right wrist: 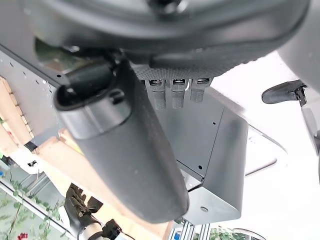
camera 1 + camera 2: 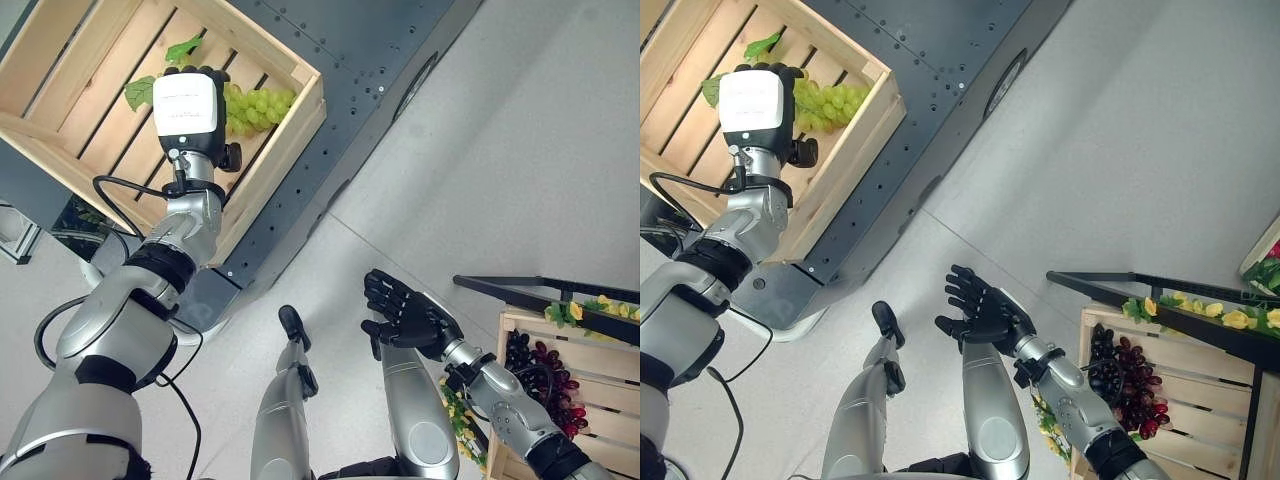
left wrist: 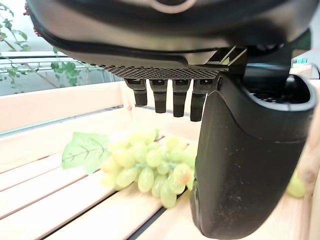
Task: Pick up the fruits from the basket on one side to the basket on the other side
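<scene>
- Pale slatted wooden crate [image 2: 290, 120] sits on a dark grey metal platform [image 2: 340, 60], on the robot's left; inside it lies a bunch of green grapes with green leaves [image 2: 255, 107], resting on the slats near the crate's wall.
- Second slatted wooden crate [image 2: 1200, 385] sits low on the robot's right; it holds a bunch of dark red-purple grapes [image 2: 1130, 385] against its near end.
- A black rail [image 2: 1160, 300] crosses above that second crate, with yellow flowers and green leaves [image 2: 1230, 318] along it.
- Green bunch lies flat, long axis roughly across the slats; leafy stem end [image 2: 140, 92] points toward the crate's middle, the tapered grape end toward the crate wall.
- In the left wrist view the grapes [image 3: 150, 170] look pale yellow-green, oval, tightly clustered, with one broad lobed leaf [image 3: 85, 150] at one end.
- Left hand [image 2: 187, 110] hangs over the green bunch inside the crate; fingers [image 3: 160, 95] straight and pointing forward above the grapes, not touching them, thumb alongside, nothing held.
- Right hand [image 2: 980, 310] hovers over the grey floor [image 2: 520, 150], well apart from both crates, palm inward, fingers spread, empty.
</scene>
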Robot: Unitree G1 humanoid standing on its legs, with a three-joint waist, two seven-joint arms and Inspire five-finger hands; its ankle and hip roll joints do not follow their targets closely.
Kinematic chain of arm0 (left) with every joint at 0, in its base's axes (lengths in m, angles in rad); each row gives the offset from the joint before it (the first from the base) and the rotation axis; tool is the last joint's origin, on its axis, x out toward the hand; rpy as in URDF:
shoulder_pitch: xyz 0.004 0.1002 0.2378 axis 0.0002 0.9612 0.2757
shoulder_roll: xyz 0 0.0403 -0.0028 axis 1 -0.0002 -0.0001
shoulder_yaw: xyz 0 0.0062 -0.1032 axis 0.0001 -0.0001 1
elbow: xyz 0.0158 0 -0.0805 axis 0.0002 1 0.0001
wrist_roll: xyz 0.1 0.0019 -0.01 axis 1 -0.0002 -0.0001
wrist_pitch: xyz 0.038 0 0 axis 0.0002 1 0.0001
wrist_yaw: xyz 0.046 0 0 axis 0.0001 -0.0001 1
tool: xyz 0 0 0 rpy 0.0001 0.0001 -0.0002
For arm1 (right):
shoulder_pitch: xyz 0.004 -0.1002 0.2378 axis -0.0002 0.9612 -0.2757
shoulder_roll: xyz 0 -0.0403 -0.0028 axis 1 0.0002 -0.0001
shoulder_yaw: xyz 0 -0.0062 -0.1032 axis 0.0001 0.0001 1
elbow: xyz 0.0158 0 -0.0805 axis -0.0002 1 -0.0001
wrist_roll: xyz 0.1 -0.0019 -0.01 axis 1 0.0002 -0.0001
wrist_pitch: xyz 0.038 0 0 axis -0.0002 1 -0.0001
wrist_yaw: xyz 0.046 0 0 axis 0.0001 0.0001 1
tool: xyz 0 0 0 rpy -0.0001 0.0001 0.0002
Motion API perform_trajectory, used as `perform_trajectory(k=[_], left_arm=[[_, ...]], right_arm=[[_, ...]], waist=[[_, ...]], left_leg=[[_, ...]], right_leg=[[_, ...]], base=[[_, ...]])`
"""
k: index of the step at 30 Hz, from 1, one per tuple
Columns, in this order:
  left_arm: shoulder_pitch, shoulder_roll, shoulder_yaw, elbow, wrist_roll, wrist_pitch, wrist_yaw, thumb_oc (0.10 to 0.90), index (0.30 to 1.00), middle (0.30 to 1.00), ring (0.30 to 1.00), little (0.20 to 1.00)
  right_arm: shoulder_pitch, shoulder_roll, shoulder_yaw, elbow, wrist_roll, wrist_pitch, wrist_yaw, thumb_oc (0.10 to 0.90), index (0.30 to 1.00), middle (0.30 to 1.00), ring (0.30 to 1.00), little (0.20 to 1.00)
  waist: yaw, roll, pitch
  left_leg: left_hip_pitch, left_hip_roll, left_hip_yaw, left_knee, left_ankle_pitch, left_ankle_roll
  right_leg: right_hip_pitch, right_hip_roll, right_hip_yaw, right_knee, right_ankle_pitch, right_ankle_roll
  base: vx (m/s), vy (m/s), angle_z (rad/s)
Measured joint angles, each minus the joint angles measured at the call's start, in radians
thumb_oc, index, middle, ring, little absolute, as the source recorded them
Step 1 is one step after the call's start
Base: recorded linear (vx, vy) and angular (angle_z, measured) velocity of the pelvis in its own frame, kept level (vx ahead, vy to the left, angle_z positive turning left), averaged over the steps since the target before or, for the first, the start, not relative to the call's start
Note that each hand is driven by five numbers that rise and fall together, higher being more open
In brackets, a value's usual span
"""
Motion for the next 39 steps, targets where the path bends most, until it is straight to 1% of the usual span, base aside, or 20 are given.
perform_trajectory(k=[3,6,9,13,17,22,26,30,35,39], left_arm=[[-0.017,-0.005,-0.023,0.024,-0.008,0.021,0.0,0.8,0.9,0.9,0.9,0.9],[-0.046,-0.011,-0.023,0.047,-0.032,0.035,0.002,0.8,0.9,0.9,0.9,0.9],[-0.072,-0.012,-0.023,0.082,-0.038,0.052,0.002,0.8,0.9,0.9,0.9,0.9],[-0.076,-0.019,-0.027,0.087,-0.039,0.053,0.003,0.8,0.9,0.9,0.9,0.9],[-0.116,-0.022,-0.075,0.108,-0.038,0.054,0.002,0.8,0.9,0.9,0.9,0.9],[-0.156,-0.024,-0.095,0.129,-0.038,0.053,0.002,0.8,0.9,0.9,0.9,0.9],[-0.163,-0.025,-0.096,0.154,-0.038,0.051,-0.002,0.8,0.9,0.9,0.9,0.9],[-0.179,-0.022,-0.106,0.184,-0.037,0.05,-0.051,0.8,0.9,0.9,0.9,0.9],[-0.191,-0.022,-0.118,0.185,-0.037,0.051,-0.127,0.8,0.9,0.9,0.9,0.9],[-0.198,-0.022,-0.135,0.186,-0.037,0.051,-0.185,0.8,0.9,0.9,0.9,0.9]], right_arm=[[-0.002,0.001,0.001,-0.002,0.001,-0.011,-0.003,0.8,0.9,0.9,0.9,0.9],[-0.009,0.004,0.002,-0.002,0.002,-0.026,-0.004,0.8,0.9,0.9,0.9,0.9],[-0.023,0.02,0.002,-0.003,0.003,-0.029,-0.007,0.8,0.9,0.9,0.9,0.9],[-0.023,0.021,0.005,-0.004,0.003,-0.03,-0.009,0.8,0.9,0.9,0.9,0.9],[-0.023,0.024,0.01,-0.004,0.003,-0.033,-0.018,0.8,0.9,0.9,0.9,0.9],[-0.024,0.029,0.02,-0.003,0.003,-0.042,-0.018,0.8,0.9,0.9,0.9,0.9],[-0.029,0.032,0.02,-0.003,0.003,-0.049,-0.019,0.8,0.9,0.9,0.9,0.9],[-0.038,0.039,0.02,-0.002,0.003,-0.049,-0.019,0.8,0.9,0.9,0.9,0.9],[-0.044,0.061,0.021,-0.003,0.003,-0.049,-0.02,0.8,0.9,0.9,0.9,0.9],[-0.064,0.06,0.034,-0.003,0.003,-0.049,-0.02,0.8,0.9,0.9,0.9,0.9]], waist=[[-0.003,-0.004,0.001],[-0.007,-0.005,0.001],[-0.023,-0.012,0.002],[-0.034,-0.018,0.002],[-0.038,-0.023,0.001],[-0.046,-0.024,0.001],[-0.046,-0.025,0.0],[-0.046,-0.028,0.0],[-0.047,-0.03,0.0],[-0.047,-0.031,-0.001]], left_leg=[[-0.004,0.001,0.006,0.002,-0.002,0.0],[-0.016,0.002,0.006,0.007,-0.002,0.0],[-0.027,0.004,0.01,0.011,-0.005,-0.001],[-0.026,0.007,0.017,0.016,-0.012,-0.002],[-0.032,0.007,0.024,0.017,-0.018,-0.001],[-0.042,0.007,0.026,0.018,-0.02,-0.001],[-0.05,0.009,0.032,0.03,-0.031,-0.001],[-0.077,0.009,0.04,0.037,-0.034,0.0],[-0.077,0.009,0.04,0.036,-0.034,0.0],[-0.076,0.009,0.04,0.036,-0.034,0.0]], right_leg=[[-0.004,0.001,0.001,0.0,0.0,0.0],[-0.014,0.001,0.002,0.001,0.0,0.0],[-0.024,0.003,0.004,0.001,0.001,0.001],[-0.023,0.006,0.009,-0.003,0.002,0.001],[-0.031,0.008,0.018,-0.004,0.002,0.002],[-0.042,0.009,0.019,-0.006,0.003,0.002],[-0.049,0.009,0.021,-0.005,0.002,0.003],[-0.077,0.009,0.026,-0.003,0.006,0.003],[-0.076,0.008,0.025,-0.003,0.006,0.003],[-0.076,0.008,0.024,-0.003,0.007,0.004]], base=[[-0.01,-0.026,-0.01],[0.0,-0.011,0.0],[0.05,-0.002,-0.03],[0.03,-0.007,-0.05],[0.01,-0.013,-0.03],[0.0,-0.003,-0.01],[0.01,-0.001,-0.04],[-0.02,0.0,-0.04],[-0.04,-0.01,0.01],[-0.05,-0.012,0.0]])
